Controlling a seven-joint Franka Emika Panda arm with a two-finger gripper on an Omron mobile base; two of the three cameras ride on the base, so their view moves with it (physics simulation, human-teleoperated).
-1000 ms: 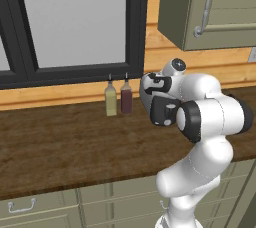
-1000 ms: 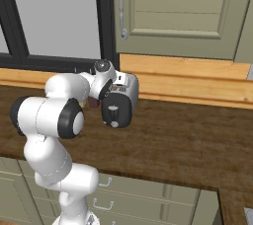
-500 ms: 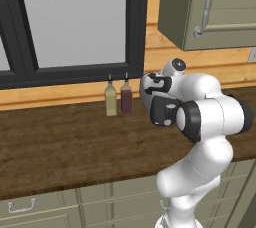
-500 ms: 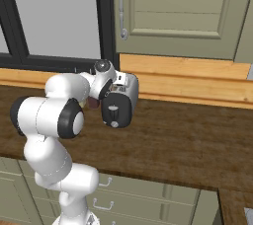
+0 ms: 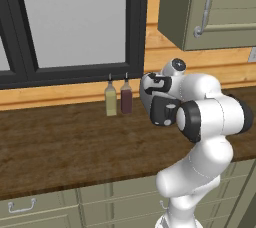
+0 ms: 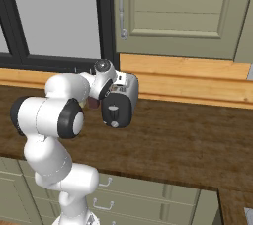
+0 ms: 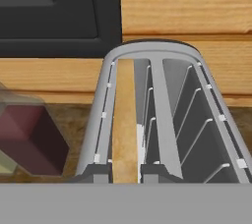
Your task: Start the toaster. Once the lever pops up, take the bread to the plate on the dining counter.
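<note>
A silver toaster (image 6: 122,101) stands on the dark wood counter (image 6: 188,140) against the wooden back wall. From above, its two slots (image 7: 167,115) show, with the tan bread (image 7: 124,120) standing in the left one. My gripper (image 7: 125,174) hangs right over the toaster (image 7: 152,51), pointing down. Its dark fingertips (image 7: 101,173) sit on either side of the slice's near edge, shut on it. In the right base view the hand (image 6: 106,83) rests at the toaster's top left. The plate and the dining counter are out of view.
Two small bottles, one olive (image 5: 110,99) and one dark red (image 5: 126,98), stand just left of the toaster; the red one (image 7: 29,139) is close to the hand. A black-framed window (image 5: 75,22) and a wall cabinet (image 5: 210,7) are above. Drawers (image 6: 128,194) run below the counter.
The jaws have closed onto the bread slice. The arm and the toaster have stayed where they were.
</note>
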